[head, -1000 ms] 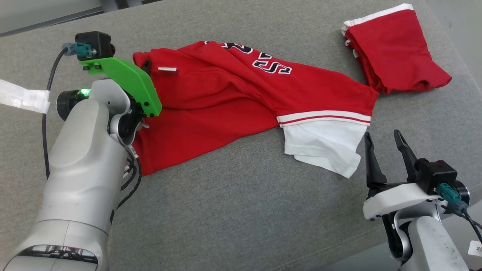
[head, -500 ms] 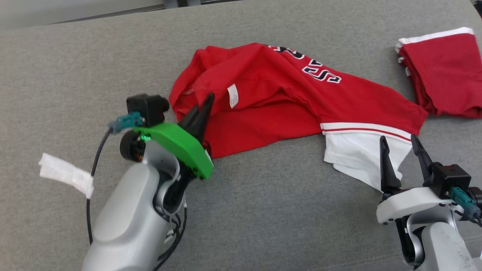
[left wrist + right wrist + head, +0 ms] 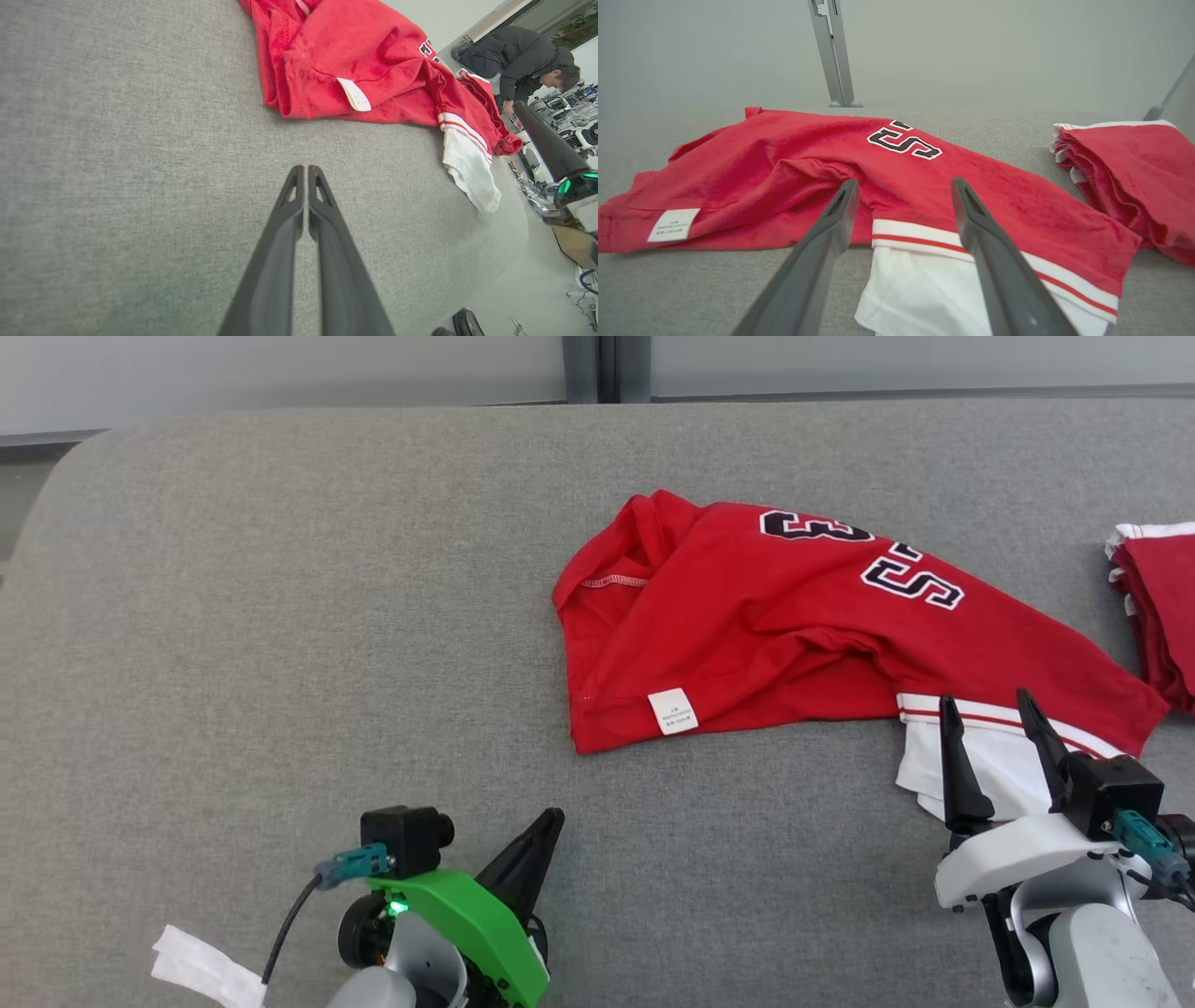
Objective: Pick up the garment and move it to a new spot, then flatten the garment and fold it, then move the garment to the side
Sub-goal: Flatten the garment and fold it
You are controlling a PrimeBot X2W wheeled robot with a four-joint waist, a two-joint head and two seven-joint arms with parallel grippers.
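Note:
The garment (image 3: 775,625) is a red jersey with dark lettering and a white care label. It lies crumpled on the grey cushion, and its white sleeve (image 3: 994,770) points to the near right. In the left wrist view the garment (image 3: 359,60) lies well ahead of my left gripper (image 3: 302,169). My left gripper (image 3: 553,819) is shut and empty, a short way in front of the garment's left hem. My right gripper (image 3: 988,709) is open and hovers at the white sleeve (image 3: 934,289). Its fingertips frame the striped cuff of the garment (image 3: 784,172) and hold nothing.
A second red garment (image 3: 1162,607), folded, lies at the right edge, and the right wrist view shows it as a folded pile (image 3: 1134,172). A white strip (image 3: 201,971) trails beside my left arm. A person (image 3: 518,60) bends over beyond the cushion. Bare grey cushion (image 3: 280,616) spreads to the left.
My left gripper has drawn back from the garment's left edge toward the near side, empty. The garment's left part now lies turned over with its label up. The head camera has turned.

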